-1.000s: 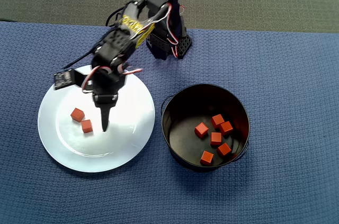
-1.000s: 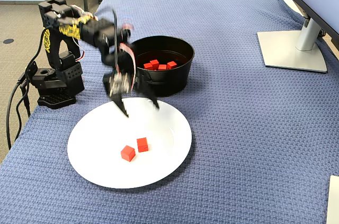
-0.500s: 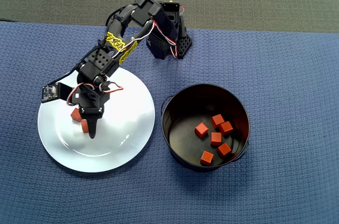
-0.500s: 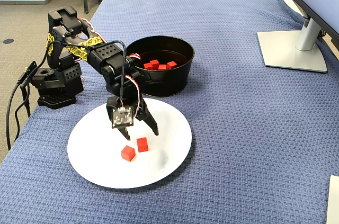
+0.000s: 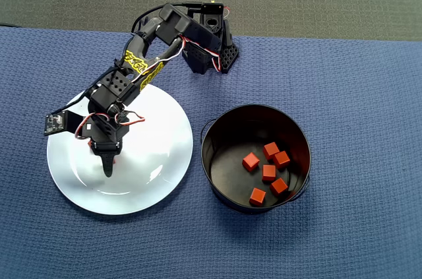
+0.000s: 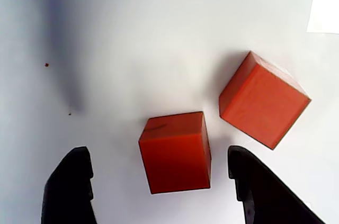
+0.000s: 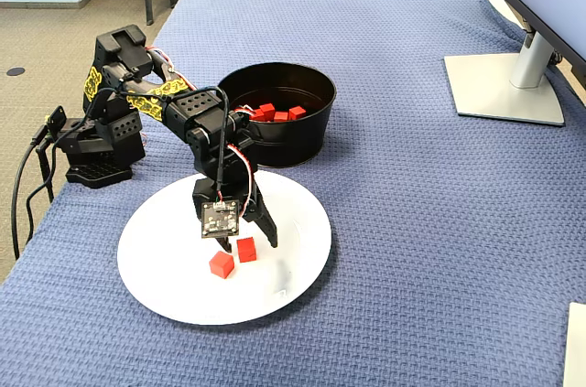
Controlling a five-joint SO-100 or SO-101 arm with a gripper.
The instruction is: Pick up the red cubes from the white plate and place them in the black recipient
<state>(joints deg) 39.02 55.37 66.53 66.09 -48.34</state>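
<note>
Two red cubes lie on the white plate (image 7: 165, 259). In the wrist view one cube (image 6: 176, 152) sits between my open gripper's (image 6: 159, 152) black fingers (image 6: 71, 187), with a gap on each side. The other cube (image 6: 263, 99) lies just beyond the right finger. In the fixed view the gripper (image 7: 247, 239) hangs low over the cube (image 7: 245, 249), with the second cube (image 7: 221, 264) beside it. From overhead the gripper (image 5: 105, 160) covers both cubes on the plate (image 5: 151, 134). The black recipient (image 5: 227, 173) to the right holds several red cubes (image 5: 268, 173).
The arm's base (image 5: 211, 48) stands at the back edge of the blue cloth, behind the plate and the pot (image 7: 293, 145). A monitor foot (image 7: 508, 85) stands at the far right in the fixed view. The wrist camera board (image 5: 56, 123) sticks out over the plate's left rim.
The arm moved a little left over the plate and came down over the two cubes. One cube now sits between the jaws, which are closing.
</note>
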